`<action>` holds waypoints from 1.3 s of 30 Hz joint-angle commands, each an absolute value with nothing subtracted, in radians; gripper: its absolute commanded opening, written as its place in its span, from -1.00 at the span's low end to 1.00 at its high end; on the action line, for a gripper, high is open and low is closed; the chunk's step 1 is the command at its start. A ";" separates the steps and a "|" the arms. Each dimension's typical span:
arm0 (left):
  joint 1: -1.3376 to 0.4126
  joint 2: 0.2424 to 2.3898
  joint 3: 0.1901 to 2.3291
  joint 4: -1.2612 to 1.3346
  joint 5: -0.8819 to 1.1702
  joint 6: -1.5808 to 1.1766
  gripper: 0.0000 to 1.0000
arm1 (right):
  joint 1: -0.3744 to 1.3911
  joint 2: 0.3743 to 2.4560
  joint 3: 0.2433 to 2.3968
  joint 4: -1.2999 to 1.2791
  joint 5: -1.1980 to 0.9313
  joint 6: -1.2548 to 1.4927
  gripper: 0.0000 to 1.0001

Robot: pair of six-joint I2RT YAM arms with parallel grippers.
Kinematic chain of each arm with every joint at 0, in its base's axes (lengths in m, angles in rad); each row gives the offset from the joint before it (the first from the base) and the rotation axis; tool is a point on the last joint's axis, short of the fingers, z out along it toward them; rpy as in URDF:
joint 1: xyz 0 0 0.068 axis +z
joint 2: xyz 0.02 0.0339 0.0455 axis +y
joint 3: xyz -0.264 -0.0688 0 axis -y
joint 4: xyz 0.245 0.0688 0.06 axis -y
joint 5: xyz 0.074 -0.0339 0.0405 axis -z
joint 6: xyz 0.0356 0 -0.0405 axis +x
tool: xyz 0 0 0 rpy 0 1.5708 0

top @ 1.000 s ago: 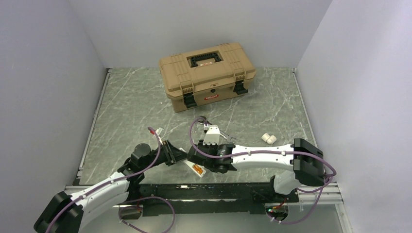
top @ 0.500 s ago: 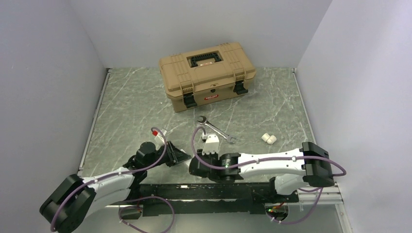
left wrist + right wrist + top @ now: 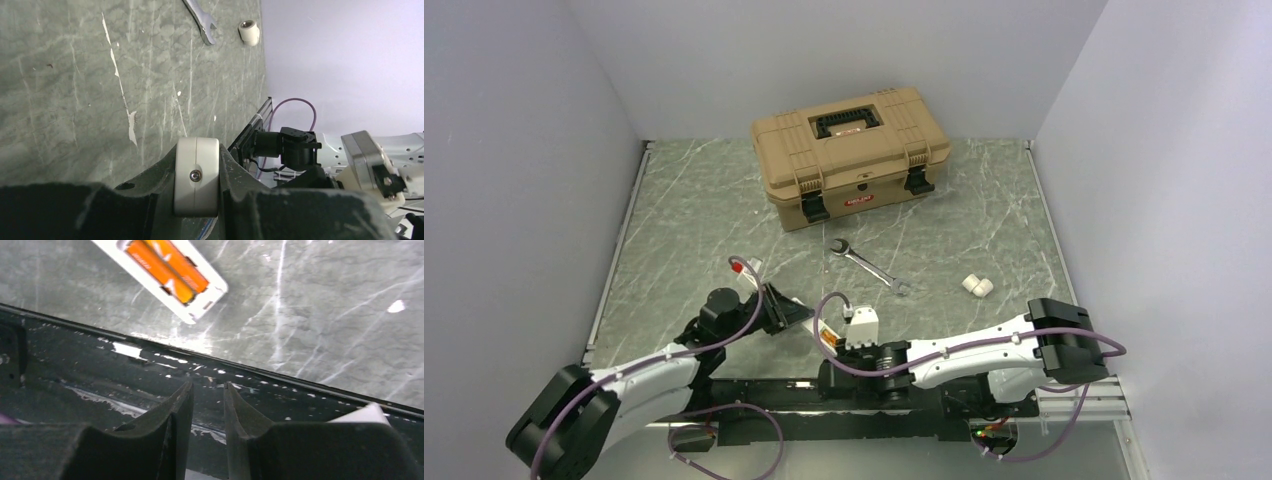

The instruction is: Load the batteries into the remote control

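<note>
Green marble table (image 3: pixel 684 230): the remote control (image 3: pixel 205 301) is held above it near its front edge, recess upward, with two orange batteries (image 3: pixel 165 271) seated inside. Right end effector (image 3: pixel 208 387) hangs close by, released and empty, fingers slightly parted. Left end effector (image 3: pixel 792 313) is clenched on the end of the white remote control.

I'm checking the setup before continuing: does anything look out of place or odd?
The remote control is held askew in the left gripper above the table, back up, its compartment uncovered with two orange batteries showing. A wrench lies loose outside the closed toolbox.
</note>
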State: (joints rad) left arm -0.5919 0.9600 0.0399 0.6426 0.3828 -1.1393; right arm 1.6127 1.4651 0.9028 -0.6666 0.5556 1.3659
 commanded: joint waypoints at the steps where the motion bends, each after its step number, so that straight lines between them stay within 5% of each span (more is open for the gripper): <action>1: -0.573 0.845 0.079 0.526 0.345 -1.073 -1.00 | 1.615 1.402 0.908 -0.811 0.650 1.443 -0.36; 9: -0.545 0.637 0.100 0.270 0.318 -1.018 -0.97 | 1.567 1.196 0.760 -0.988 0.594 1.675 -0.28; 14: -0.543 0.632 0.087 0.288 0.339 -1.037 -0.98 | 1.578 1.114 0.661 -1.084 0.466 1.866 -0.01; 18: -0.543 0.665 0.082 0.341 0.361 -1.050 -0.99 | 1.578 1.082 0.562 -1.026 0.404 1.915 0.02; 28: -0.542 0.657 0.071 0.351 0.366 -1.059 -0.98 | 1.577 1.058 0.458 -0.900 0.392 1.895 -0.08; 39: -0.543 0.663 0.058 0.368 0.370 -1.072 -0.98 | 1.577 1.231 0.585 -0.816 0.446 1.753 -0.30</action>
